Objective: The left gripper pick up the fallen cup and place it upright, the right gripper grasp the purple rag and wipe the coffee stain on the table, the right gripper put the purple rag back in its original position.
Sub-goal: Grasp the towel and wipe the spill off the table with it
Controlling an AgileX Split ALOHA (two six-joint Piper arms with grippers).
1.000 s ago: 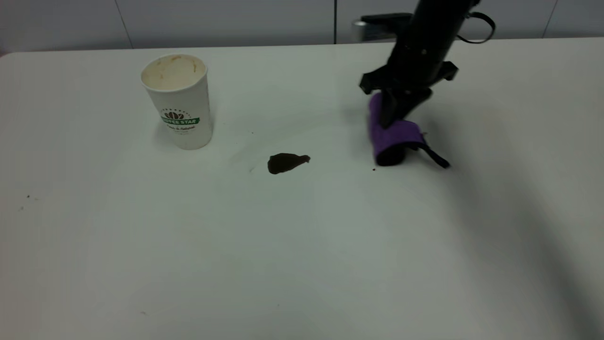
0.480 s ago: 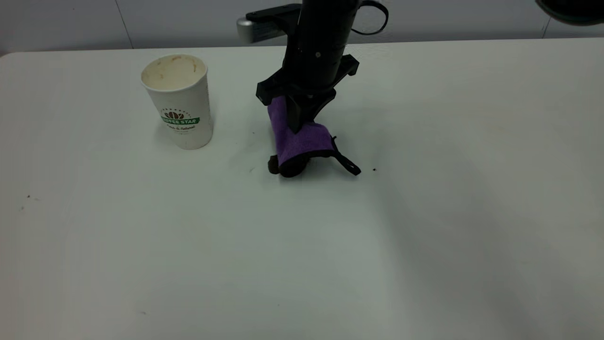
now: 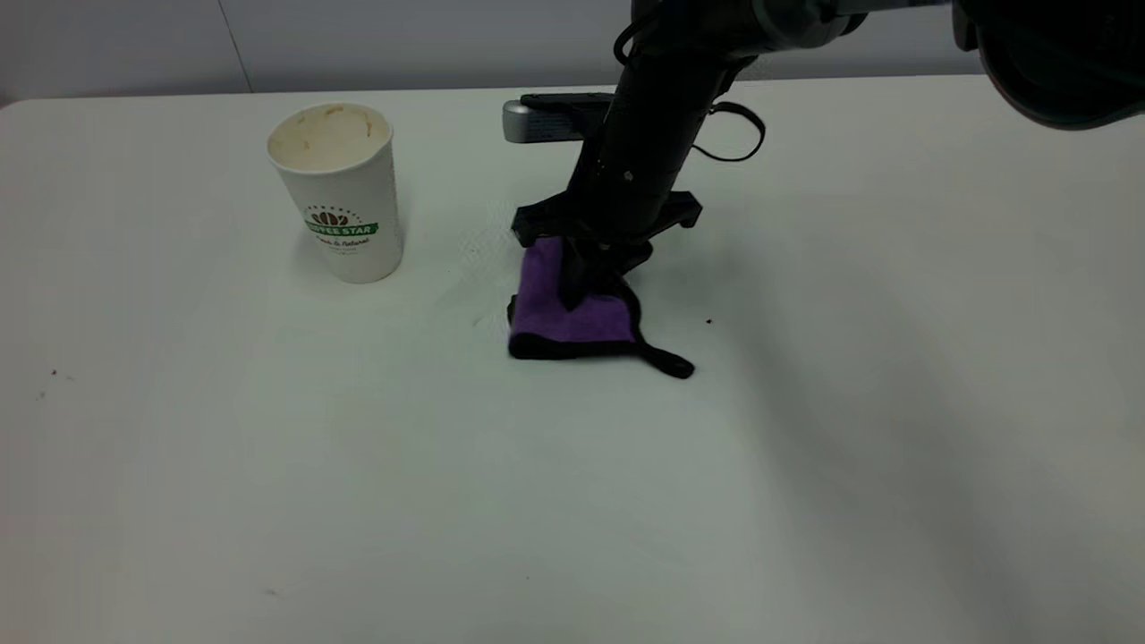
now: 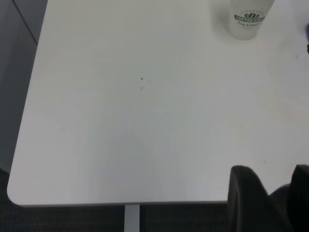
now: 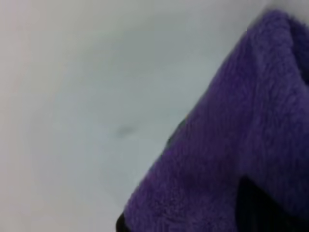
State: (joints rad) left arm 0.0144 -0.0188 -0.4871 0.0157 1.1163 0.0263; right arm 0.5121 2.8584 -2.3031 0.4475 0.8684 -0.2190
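- My right hand (image 3: 577, 291) grips the purple rag (image 3: 572, 317), pressing it flat on the desk (image 3: 268, 465) to cover the stain.
- The cup (image 3: 338, 192) stands upright, clear of the wiping.

The left hand (image 4: 277, 193) hangs past the edge of the white surface (image 4: 120, 135), its two dark fingers (image 4: 246, 193) a little apart. The cup (image 4: 248, 18) stands upright far off. Tiny dark specks (image 4: 142, 79) dot the surface.
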